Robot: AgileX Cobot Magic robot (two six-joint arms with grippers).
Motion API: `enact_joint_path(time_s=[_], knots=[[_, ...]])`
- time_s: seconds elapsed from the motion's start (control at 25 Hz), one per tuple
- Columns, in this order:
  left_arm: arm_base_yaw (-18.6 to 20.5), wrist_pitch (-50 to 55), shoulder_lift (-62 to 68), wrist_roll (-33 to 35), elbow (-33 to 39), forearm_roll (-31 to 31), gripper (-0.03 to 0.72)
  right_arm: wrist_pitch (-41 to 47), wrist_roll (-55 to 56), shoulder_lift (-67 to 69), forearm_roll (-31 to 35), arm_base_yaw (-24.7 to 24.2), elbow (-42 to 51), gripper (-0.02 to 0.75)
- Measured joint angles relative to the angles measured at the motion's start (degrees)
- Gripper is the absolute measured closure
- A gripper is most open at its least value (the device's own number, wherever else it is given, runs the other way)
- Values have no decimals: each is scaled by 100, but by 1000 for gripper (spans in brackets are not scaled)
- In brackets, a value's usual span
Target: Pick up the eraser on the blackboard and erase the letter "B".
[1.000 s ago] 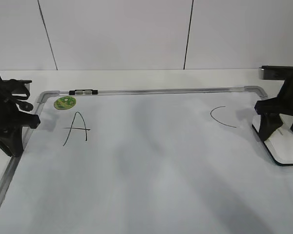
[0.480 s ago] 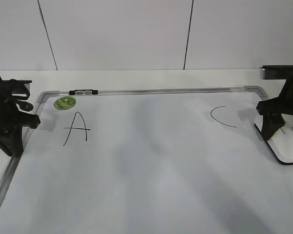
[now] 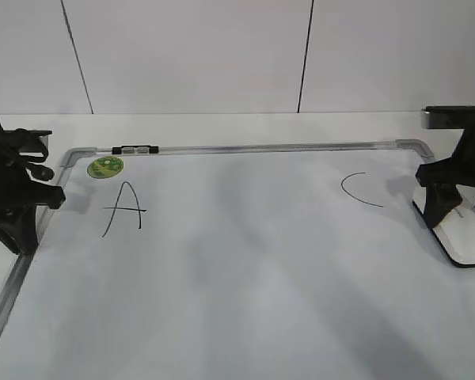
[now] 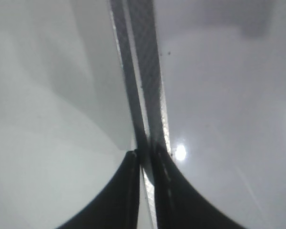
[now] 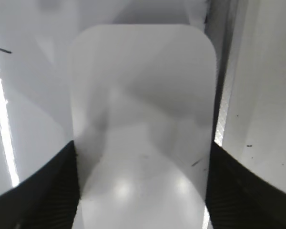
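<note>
The eraser (image 3: pixel 469 237), white with a black felt edge, sits at the right edge of the blackboard (image 3: pixel 245 261). My right gripper (image 3: pixel 456 212) straddles it with a finger against each long side. In the right wrist view the eraser (image 5: pixel 143 95) fills the space between the fingers of my right gripper (image 5: pixel 142 152). No letter "B" shows on the board. Only a black "A" (image 3: pixel 124 207) and a black "C" curve (image 3: pixel 358 190) are drawn there. My left gripper (image 3: pixel 41 198) is shut and empty at the board's left frame, which runs between the fingertips (image 4: pixel 145 155) in the left wrist view.
A small round green magnet (image 3: pixel 105 166) lies near the board's far left corner. A black and silver clip (image 3: pixel 134 149) sits on the top frame. The board's grey frame (image 4: pixel 143 71) runs under my left gripper. A white wall stands behind the table.
My right gripper and the eraser shifted slightly to the right and have held still for the last half second. The left arm has not moved.
</note>
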Motion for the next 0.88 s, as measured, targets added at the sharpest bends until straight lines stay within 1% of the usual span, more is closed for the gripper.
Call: enact_joint_path(time_s=[0.2,0.52,0.88], knots=[[0,0,0,0,0,0,639,0,0,0,0,0,0,202],[0,0,0,0,0,0,639,13,164,0,0,0,0,176],[0,0,0,0,0,0,639,75,194,0,0,0,0,176]])
